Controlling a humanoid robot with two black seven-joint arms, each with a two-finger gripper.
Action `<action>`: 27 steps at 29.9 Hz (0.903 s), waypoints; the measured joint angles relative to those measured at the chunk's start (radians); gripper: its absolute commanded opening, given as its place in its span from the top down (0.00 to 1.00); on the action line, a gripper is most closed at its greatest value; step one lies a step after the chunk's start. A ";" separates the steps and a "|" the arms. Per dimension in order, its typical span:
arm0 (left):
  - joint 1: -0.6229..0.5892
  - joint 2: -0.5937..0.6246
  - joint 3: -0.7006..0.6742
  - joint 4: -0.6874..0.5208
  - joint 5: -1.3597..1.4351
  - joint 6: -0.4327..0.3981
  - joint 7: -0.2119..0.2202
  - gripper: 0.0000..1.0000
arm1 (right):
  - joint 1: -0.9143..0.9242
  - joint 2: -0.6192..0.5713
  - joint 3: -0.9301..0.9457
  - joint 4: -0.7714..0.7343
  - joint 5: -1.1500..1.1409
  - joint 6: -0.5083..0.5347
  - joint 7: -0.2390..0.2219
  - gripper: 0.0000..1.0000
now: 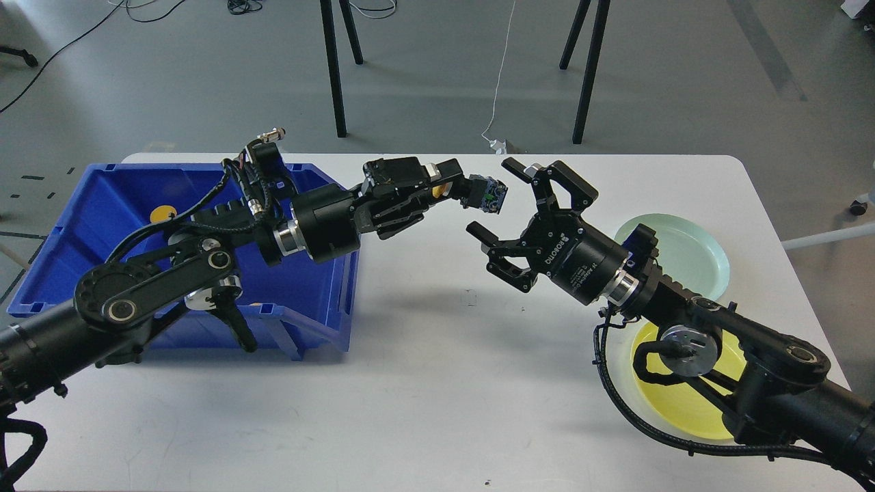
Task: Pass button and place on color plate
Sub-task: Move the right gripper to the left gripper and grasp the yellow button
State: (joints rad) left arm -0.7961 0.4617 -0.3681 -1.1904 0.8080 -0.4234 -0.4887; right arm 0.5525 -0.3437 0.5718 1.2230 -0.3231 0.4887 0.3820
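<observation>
White laminate table (437,383) with rounded corners carries everything, and both black arms meet above its middle. Next in size is the deep blue plastic bin (102,225) on the left side; a small yellow round piece (163,214) lies inside it, partly behind cables. On the right side sit 2 round plates: a pale mint-green plate (690,249) farther back and a yellow plate (683,403) nearer, both partly covered by the right arm.

The left gripper (472,193) is clamped on the small dark button part with blue-green face (487,196), holding it in the air over the table centre. Just beside it, the right gripper (499,205) stands with its 2 fingers spread wide, facing the part without touching it.

Risk, as I judge it: the handover is the weak point. The part is small and, though most of it protrudes, the right fingers may close on the left fingertips or catch just a corner; if the left lets go too soon, the part would drop to the table. Which plate matches is also unclear.

Hard to read: the part's true colour and shape, how deep it sits in the left grip, and the plates' hidden portions.
</observation>
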 measured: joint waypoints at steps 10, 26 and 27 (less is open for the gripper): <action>0.005 0.000 0.000 0.000 0.000 0.000 0.000 0.96 | 0.012 0.005 -0.023 0.000 0.001 0.000 0.005 0.37; 0.007 0.000 -0.001 0.001 0.001 0.002 0.001 0.94 | 0.012 0.006 -0.017 0.003 -0.002 -0.033 0.002 0.88; 0.008 0.000 -0.001 0.001 0.001 0.002 0.001 0.90 | 0.012 0.006 -0.016 0.003 -0.002 -0.034 0.001 0.88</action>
State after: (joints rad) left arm -0.7879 0.4615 -0.3693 -1.1898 0.8091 -0.4213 -0.4881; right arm 0.5646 -0.3382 0.5559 1.2263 -0.3246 0.4544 0.3830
